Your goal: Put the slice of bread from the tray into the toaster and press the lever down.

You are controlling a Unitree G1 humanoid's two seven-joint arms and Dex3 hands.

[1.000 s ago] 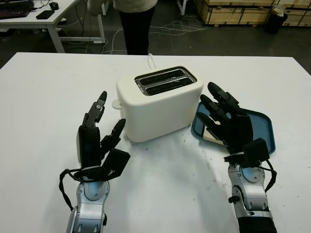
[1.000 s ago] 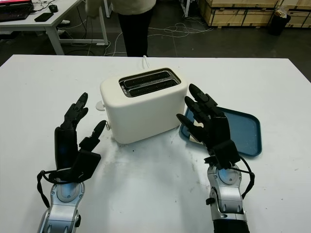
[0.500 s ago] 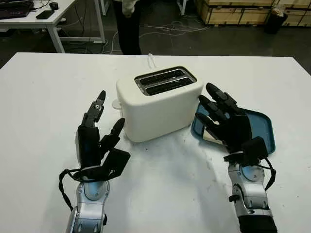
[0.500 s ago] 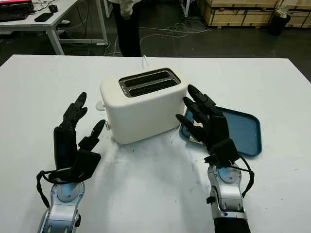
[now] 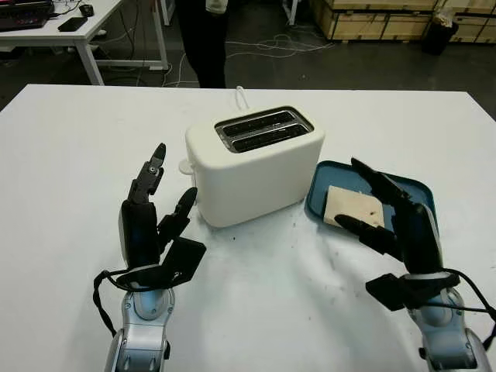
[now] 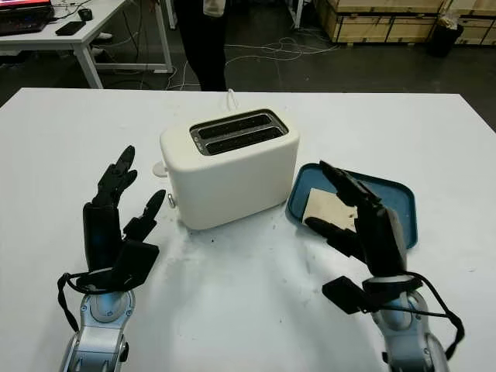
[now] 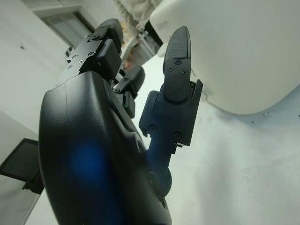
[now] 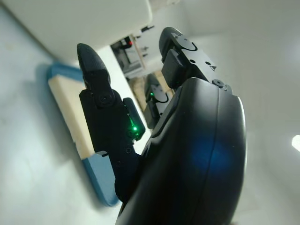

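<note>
So there's a white two-slot toaster [image 5: 254, 163] sitting in the middle of the white tabletop [image 5: 70, 155], both slots up top, and its white cord [image 5: 242, 96] runs off the far edge. Just to its right is a blue tray [image 5: 415, 194], and the slice of bread [image 5: 353, 207] is lying flat in the tray's left part, close to the toaster's end.

The right hand [image 5: 395, 221] is open, holding nothing, turned edge-on above the tray's near side. Its long fingers [image 5: 370, 177] reach out over the tray, and the thumb points in over the near edge of the bread. Can't tell from the head views whether it actually touches the slice. The right wrist view shows the bread and the blue tray rim just past the thumb.

The left hand [image 5: 151, 225] is open too, held upright over the tabletop on the toaster's left side, thumb [image 7: 176, 51] pointing toward the toaster's lower corner, close but apart from it.

A person [image 5: 203, 39] in dark trousers stands beyond the far edge of the tabletop.
</note>
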